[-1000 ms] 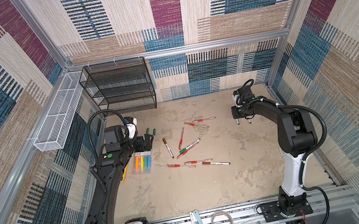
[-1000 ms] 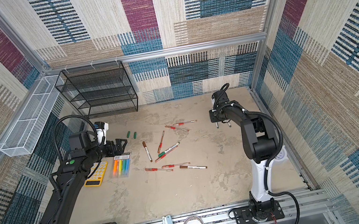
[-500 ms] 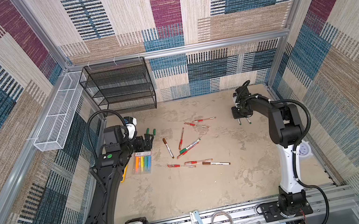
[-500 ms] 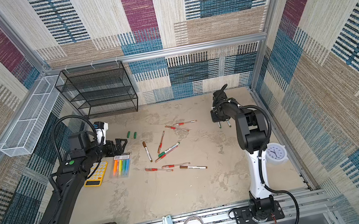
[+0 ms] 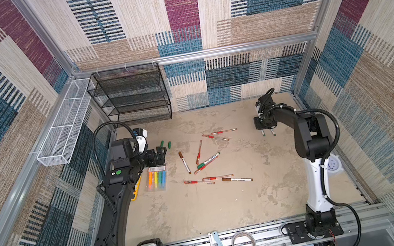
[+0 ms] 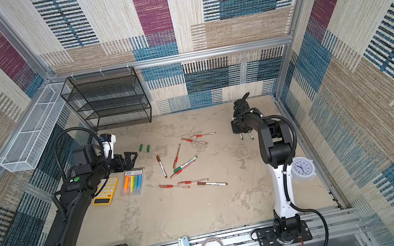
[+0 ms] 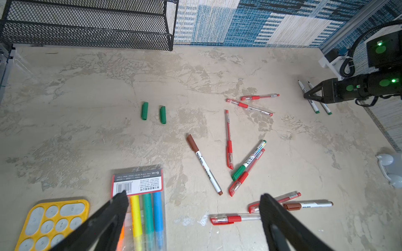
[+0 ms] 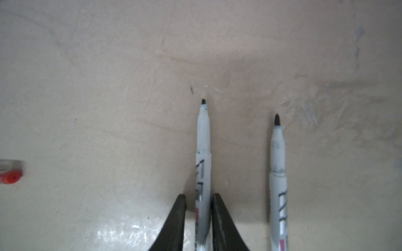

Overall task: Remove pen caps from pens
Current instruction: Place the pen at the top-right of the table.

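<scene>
Two loose green pen caps lie side by side near my left gripper, which hangs open and empty over the highlighter pack's edge. Several capped pens are scattered mid-table: a brown-capped white one, a green-capped one, and clear ones with red caps. At the far right, two uncapped white pens lie parallel. My right gripper straddles the first of them on the table, jaws slightly parted, with a thin gap on one side.
A clear highlighter pack and a yellow calculator sit by the left arm. A black mesh shelf stands at the back left, with a white wire basket on the left wall. A white clock rests by the right arm's base.
My right gripper's jaws have eased apart around the uncapped pen, and the right arm's elbow has swung back. The left arm has stayed still.
</scene>
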`<state>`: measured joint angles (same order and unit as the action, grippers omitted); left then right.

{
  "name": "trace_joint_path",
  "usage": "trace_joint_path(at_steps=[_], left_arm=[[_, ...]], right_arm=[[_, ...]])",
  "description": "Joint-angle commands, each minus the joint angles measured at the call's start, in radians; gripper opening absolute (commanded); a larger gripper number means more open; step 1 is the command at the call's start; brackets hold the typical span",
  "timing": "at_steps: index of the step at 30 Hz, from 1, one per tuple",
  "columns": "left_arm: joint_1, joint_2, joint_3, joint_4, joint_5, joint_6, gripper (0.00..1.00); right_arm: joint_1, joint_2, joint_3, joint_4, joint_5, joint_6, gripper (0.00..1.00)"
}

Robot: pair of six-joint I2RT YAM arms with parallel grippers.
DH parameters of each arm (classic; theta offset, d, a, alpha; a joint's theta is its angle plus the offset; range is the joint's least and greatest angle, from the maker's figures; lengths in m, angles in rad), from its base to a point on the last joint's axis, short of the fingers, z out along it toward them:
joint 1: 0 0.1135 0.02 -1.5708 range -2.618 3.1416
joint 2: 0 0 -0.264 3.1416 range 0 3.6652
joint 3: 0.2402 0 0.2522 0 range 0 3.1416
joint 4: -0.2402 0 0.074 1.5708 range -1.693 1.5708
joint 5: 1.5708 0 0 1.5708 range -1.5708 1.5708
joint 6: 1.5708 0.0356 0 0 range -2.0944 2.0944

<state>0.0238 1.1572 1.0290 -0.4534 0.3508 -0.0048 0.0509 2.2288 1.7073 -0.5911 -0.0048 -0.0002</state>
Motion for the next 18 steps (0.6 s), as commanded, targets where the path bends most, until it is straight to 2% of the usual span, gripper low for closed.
trace_joint_path(at_steps=[1, 9, 13, 18], left_arm=[[0.005, -0.004, 0.006, 0.014, 0.02, -0.02, 0.98], [0.01, -0.005, 0.005, 0.015, 0.021, -0.019, 0.98], [0.011, -0.001, -0.008, 0.032, 0.014, -0.015, 0.98], [0.014, -0.001, -0.001, 0.024, 0.015, -0.015, 0.98]], right_arm=[[-0.001, -0.021, 0.004, -0.036, -0.028, 0.008, 0.28], [0.0, -0.126, -0.015, -0.04, -0.045, 0.022, 0.33], [-0.001, -0.221, -0.075, -0.012, -0.069, 0.04, 0.35], [0.006, -0.354, -0.205, 0.054, -0.227, 0.059, 0.38]])
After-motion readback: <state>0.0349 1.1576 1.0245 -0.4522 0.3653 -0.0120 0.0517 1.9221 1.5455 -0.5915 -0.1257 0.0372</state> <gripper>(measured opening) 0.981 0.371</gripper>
